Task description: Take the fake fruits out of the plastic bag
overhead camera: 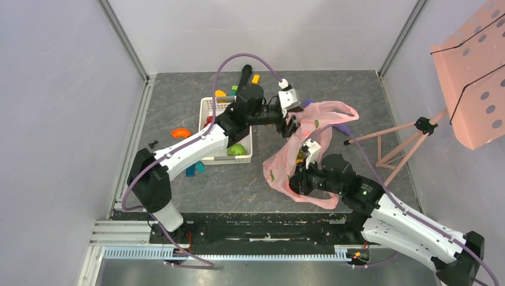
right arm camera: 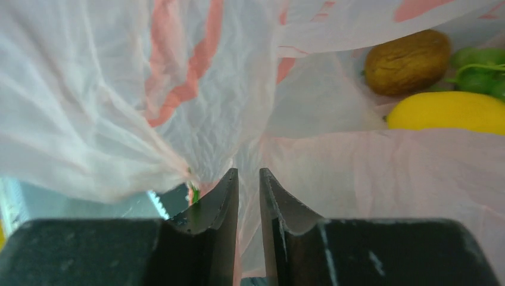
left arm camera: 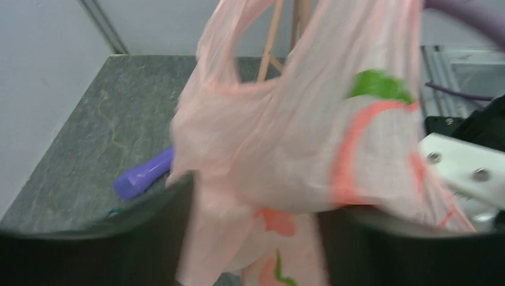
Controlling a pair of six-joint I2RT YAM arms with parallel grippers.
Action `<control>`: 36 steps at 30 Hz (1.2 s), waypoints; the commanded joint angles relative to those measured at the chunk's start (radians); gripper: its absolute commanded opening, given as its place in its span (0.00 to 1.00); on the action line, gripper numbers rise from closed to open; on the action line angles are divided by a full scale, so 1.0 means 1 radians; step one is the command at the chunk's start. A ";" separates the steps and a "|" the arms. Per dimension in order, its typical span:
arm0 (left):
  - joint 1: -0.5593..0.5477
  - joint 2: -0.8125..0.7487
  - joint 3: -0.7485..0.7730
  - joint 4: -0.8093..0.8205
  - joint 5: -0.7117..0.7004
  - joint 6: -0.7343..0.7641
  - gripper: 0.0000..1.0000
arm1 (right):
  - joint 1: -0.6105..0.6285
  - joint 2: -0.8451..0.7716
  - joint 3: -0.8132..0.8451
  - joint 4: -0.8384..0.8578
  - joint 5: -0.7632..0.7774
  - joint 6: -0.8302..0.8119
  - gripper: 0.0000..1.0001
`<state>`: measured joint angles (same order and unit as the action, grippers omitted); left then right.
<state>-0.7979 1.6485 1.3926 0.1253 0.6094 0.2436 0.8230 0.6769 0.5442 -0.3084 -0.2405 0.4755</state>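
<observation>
Two arms reached over the grey desk (overhead camera: 369, 95) toward the pink plastic bag (overhead camera: 324, 116), which lay crumpled to the right of centre, close to the white basket (overhead camera: 226, 159). The left tool (overhead camera: 290, 127) stood at the bag's far, upper edge. Seen from its own wrist camera, the left tool (left arm camera: 256, 205) showed its fingers (left arm camera: 161, 238) as dark, blurred shapes set well apart. The bag's (left arm camera: 286, 137) thin film hung loosely down between them, so the jaws were wide and pinched nothing that could be made out. Beyond the film in that view lay the purple cylinder (left arm camera: 143, 177) on the desk, one end hidden behind the bag.

The right tool (overhead camera: 296, 179) was at the bag's near, lower end. From its wrist camera, the right tool (right arm camera: 249, 176) had its fingers (right arm camera: 223, 205) nearly together, with only a narrow slit between them. Creases in the film (right arm camera: 107, 107) ran down toward the tips and pink film showed in the slit, but the fingers were parting and held no clear fold of the bag.

At the upper right of that view, two fake fruits rested among the bag's folds: a brown kiwi-like fruit (right arm camera: 408, 62) and, just below it, a yellow fruit (right arm camera: 446, 112). A rounded green fake fruit or vegetable with a pale stem lay beside them.

A green apple (overhead camera: 237, 150) sat in the basket's near right corner, partly under the left arm. Small building blocks (overhead camera: 255, 78) lay on the desk around the basket, and an orange curved piece (overhead camera: 180, 132) lay to its left. A pink perforated panel (overhead camera: 470, 77) stood on a stand at the right.
</observation>
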 commanded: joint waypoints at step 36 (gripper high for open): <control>-0.063 -0.298 -0.586 0.482 -0.189 -0.735 1.00 | 0.038 -0.065 -0.093 0.290 0.256 0.059 0.23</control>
<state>-0.8524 1.3334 0.8253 0.4408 0.3740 -0.3870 0.8585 0.6262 0.4644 -0.1383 0.0784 0.5034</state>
